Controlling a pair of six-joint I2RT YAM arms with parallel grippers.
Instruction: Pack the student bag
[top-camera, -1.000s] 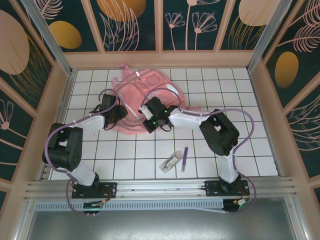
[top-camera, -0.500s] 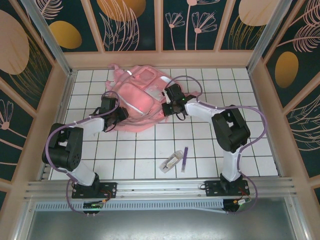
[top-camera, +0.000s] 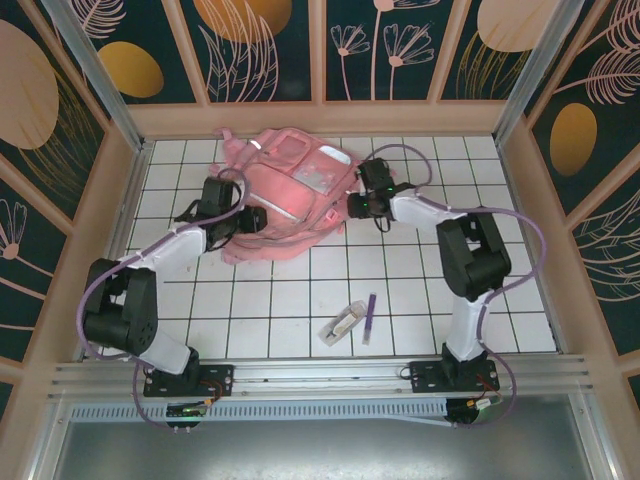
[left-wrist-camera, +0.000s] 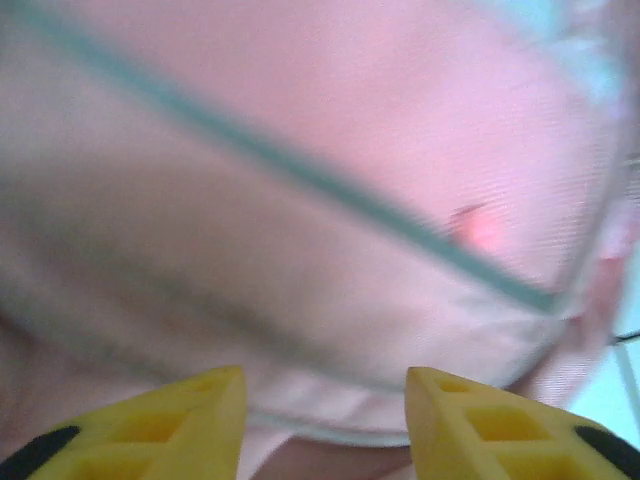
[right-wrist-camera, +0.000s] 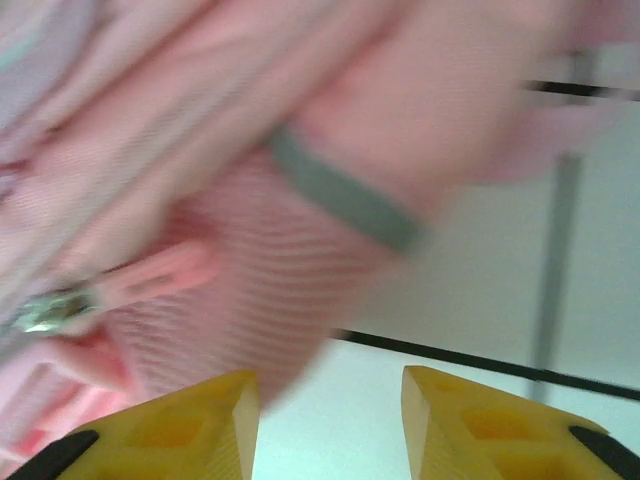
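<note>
Pink fabric student bag (top-camera: 290, 192), slumped on white tiled table (top-camera: 270, 300), far centre. Left gripper (top-camera: 243, 217) at bag's left edge, yellow fingers (left-wrist-camera: 180, 420) parted, fabric just ahead. Right gripper (top-camera: 357, 206) at bag's right edge, jaws parted over bare tile. Purple pen (top-camera: 369, 318) near centre, well apart from bag.

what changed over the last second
The right gripper swung from the near edge of the bag to its right side and let go; its jaws now stand open. The bag turned and shifted toward the far wall. The left gripper moved slightly farther out with it. The pen and white item stayed put.
</note>
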